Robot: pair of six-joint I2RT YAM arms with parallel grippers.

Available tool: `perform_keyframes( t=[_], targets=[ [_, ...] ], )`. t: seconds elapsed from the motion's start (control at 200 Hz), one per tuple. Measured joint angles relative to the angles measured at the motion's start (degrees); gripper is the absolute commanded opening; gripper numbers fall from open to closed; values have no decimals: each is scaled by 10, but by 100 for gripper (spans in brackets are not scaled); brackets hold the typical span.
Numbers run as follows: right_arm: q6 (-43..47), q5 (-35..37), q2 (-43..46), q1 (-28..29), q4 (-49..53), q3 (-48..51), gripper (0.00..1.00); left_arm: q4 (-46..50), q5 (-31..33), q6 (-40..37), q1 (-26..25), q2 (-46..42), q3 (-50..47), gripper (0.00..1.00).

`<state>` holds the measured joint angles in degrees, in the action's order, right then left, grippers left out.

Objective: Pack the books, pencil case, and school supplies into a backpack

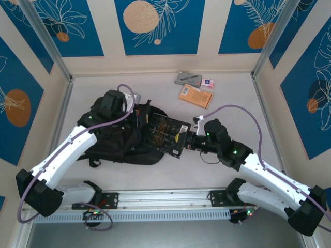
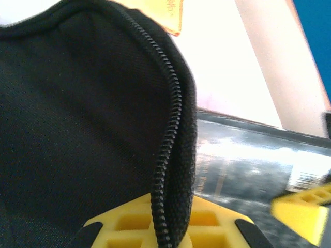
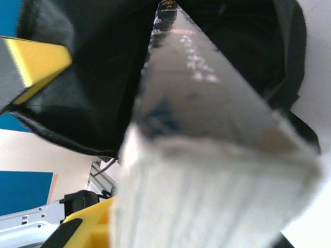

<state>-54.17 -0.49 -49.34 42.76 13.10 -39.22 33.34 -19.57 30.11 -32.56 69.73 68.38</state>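
Top view, counts: 1 backpack [image 1: 121, 137], 2 books, 1 pencil case [image 1: 188, 78], 1 eraser-like block [image 1: 208, 82], 2 grippers.

The backpack is black and lies flat on the table [image 1: 238, 103], at about 9 o'clock from the table centre, with its opening facing 3 o'clock.

The left gripper [image 1: 139, 114] sits at the bag's 1 o'clock rim. In the left wrist view, the left gripper [image 2: 170, 230] is clenched on the bag's fabric edge, and the zip [image 2: 173, 129] runs straight down between the yellow fingers [image 2: 129, 222]. The backpack [image 2: 72, 129] takes up the left half of that view. A corner of the orange book [image 2: 165, 13] shows at 12 o'clock.

The right gripper [image 1: 187, 140] is at 3 o'clock of the bag and is clamped on the black book [image 1: 168, 133], which has gold print. The book's far end is at the bag's mouth, overlapping the fabric; how far in it goes I cannot tell. In the right wrist view, the black book [image 3: 207, 77] points into the dark backpack [image 3: 93, 93], with its white page edge nearest the camera. The right gripper [image 3: 196, 235] grips the near end, with one yellow finger [image 3: 95, 225] showing at 7 o'clock.

There are 3 loose items on the table at 12–1 o'clock, well apart from the bag. The orange book [image 1: 195, 95] is nearest. The grey pencil case is just beyond it. The eraser-like block is at 3 o'clock of the case, just beside it.
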Motion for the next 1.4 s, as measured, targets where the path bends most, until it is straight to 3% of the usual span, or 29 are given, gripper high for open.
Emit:
perform_keyframes(
  t=[0.385,0.64,1.08,1.4],
  targets=[
    [-80,-84,-57,-2,-31,-8,0,60,10,-16,-22,-77,36,0],
    [-143,-84,-80,8,-106,1,0,55,11,-6,-21,-88,30,0],
    [-154,85,-123,100,-271,62,0,36,-12,28,-21,-80,27,0],
    [-164,160,-254,116,-400,70,0,26,-18,41,-21,-70,22,0]
  ],
)
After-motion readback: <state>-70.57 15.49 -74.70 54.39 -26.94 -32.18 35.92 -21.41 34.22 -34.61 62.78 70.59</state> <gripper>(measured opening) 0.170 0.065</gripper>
